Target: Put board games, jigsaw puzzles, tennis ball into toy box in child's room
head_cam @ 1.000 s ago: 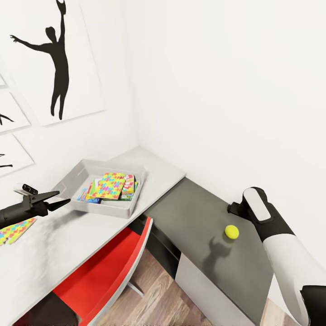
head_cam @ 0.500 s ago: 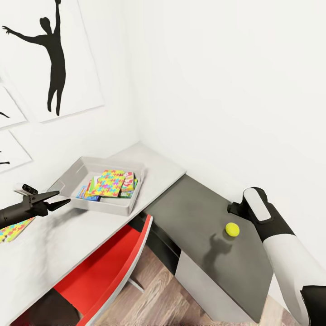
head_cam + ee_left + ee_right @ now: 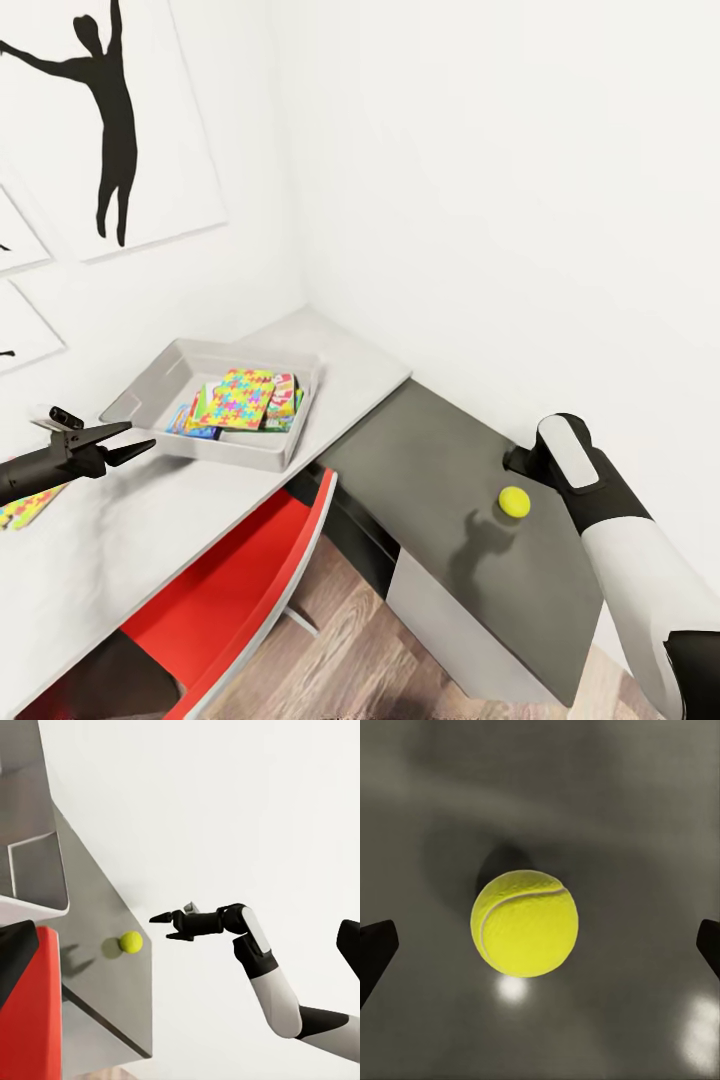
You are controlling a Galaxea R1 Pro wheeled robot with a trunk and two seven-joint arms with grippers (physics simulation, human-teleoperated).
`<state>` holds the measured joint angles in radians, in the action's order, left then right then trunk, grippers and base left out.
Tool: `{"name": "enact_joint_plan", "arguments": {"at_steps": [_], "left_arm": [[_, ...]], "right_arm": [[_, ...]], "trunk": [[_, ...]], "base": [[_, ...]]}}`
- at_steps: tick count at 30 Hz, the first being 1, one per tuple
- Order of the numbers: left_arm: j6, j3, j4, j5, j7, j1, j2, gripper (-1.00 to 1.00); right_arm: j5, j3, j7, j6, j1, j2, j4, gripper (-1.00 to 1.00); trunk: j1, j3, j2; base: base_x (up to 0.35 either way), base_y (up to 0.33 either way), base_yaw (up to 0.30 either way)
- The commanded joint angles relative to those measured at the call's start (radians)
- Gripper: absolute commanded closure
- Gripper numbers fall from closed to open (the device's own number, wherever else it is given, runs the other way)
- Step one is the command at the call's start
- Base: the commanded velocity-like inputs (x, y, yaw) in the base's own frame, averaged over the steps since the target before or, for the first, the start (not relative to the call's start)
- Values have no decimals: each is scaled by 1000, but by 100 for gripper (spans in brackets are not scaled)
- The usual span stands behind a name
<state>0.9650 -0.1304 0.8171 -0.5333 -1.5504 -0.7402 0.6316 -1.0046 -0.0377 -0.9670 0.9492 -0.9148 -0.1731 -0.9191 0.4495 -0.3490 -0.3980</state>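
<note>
The right claw [image 3: 166, 927] hangs above the dark grey section of the L-shaped desk [image 3: 440, 480] with its two black fingers spread wide. The small bright yellow-green tennis ball [image 3: 525, 922] rests on the desk directly beneath it, centred between the fingertips seen at either edge of the right wrist view, apart from both. That alignment suits a straight descent and closure on the ball.

The left claw [image 3: 118, 443] is also parted and empty, held just beside the near wall of the light grey shallow plastic toy box [image 3: 150, 385], probably to stay clear. Inside the box a multicoloured jigsaw puzzle square [image 3: 238, 398] lies atop printed game boxes. A second multicoloured puzzle square [image 3: 25, 506] lies on the pale desktop behind that claw, not yet boxed.
</note>
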Motion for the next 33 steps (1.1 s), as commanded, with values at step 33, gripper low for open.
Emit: {"name": "enact_joint_plan", "arguments": {"at_steps": [33], "left_arm": [[5,1,0,-1,-3,-1,0,-100]], "right_arm": [[-11,-2,-9,3,-1,-1,-1,-100]], "trunk": [[1,-56,-2]], "base": [[0,0,0]]}}
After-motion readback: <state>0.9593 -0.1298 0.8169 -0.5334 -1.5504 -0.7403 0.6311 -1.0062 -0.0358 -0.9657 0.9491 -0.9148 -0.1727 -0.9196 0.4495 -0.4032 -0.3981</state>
